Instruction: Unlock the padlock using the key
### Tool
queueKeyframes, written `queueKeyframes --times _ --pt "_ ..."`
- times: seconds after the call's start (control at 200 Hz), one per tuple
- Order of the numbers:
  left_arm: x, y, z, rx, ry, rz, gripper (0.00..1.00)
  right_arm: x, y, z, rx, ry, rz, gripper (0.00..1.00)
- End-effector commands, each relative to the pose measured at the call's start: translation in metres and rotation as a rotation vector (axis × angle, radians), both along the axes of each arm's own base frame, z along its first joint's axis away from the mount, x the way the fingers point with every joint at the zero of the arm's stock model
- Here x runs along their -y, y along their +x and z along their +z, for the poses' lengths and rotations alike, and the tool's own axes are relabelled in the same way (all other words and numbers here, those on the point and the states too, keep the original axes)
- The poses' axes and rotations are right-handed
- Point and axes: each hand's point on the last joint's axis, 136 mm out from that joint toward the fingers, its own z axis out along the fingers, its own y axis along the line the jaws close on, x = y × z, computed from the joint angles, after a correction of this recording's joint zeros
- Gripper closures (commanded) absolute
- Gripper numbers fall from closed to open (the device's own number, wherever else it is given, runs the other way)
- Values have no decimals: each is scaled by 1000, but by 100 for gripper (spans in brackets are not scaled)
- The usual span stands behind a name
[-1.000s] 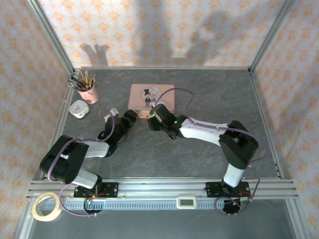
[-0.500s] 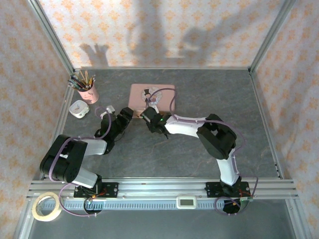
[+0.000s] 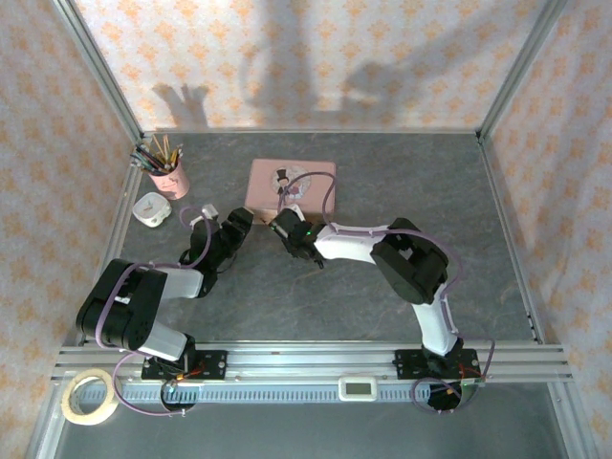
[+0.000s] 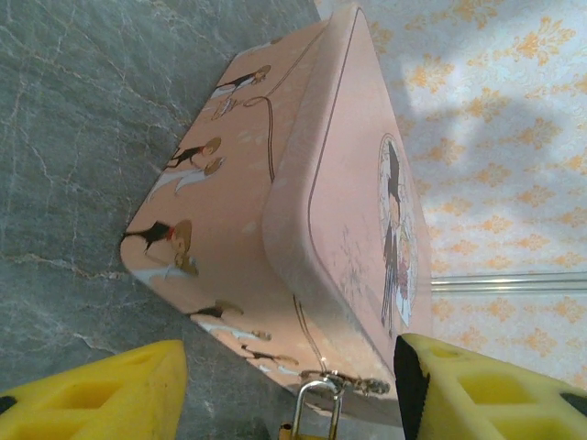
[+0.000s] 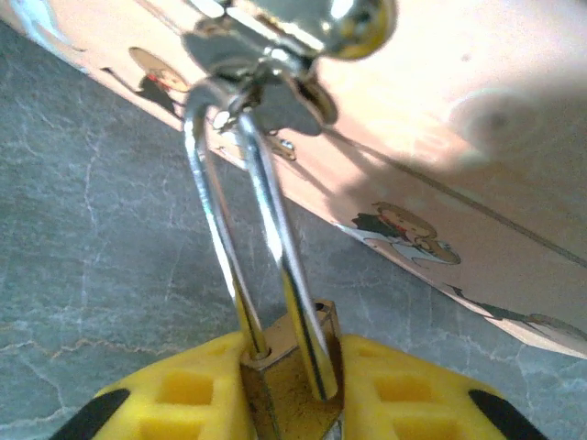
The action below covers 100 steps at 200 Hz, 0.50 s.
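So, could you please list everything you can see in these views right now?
padlock: one, brass with silvery shackle, hanging from the tin's clasp
tin: one, pink, illustrated, mid-table
pencil cup: one, pink, far left corner
white object: one, beside the cup, kind unclear
tape roll: one, cream, near left corner
table: one, grey marbled
left fingers: two, yellow, apart, facing the tin
right fingers: two, yellow, closed on the padlock

One pink tin (image 3: pixel 263 186), one brass padlock (image 5: pixel 280 380), one pink cup (image 3: pixel 172 182) holding several pencils (image 3: pixel 158 151), one small white object (image 3: pixel 150 208), one tape roll (image 3: pixel 91 397), two robot arms, left arm (image 3: pixel 143 296), right arm (image 3: pixel 411 263), one bench (image 3: pixel 382 172)
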Motion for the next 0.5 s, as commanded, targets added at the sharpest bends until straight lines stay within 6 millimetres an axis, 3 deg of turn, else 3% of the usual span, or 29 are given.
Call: queueKeyframes --times 0.0,0.28,0.495 --pt "-5 15 18 66 44 -14 41 10 -2 -5 -16 -13 38 82" --pt "-17 59 49 175 143 -49 41 7 -2 -1 -69 -25 200 97" --pt "-2 101 38 171 165 -139 41 9 2 5 -85 -15 336 100"
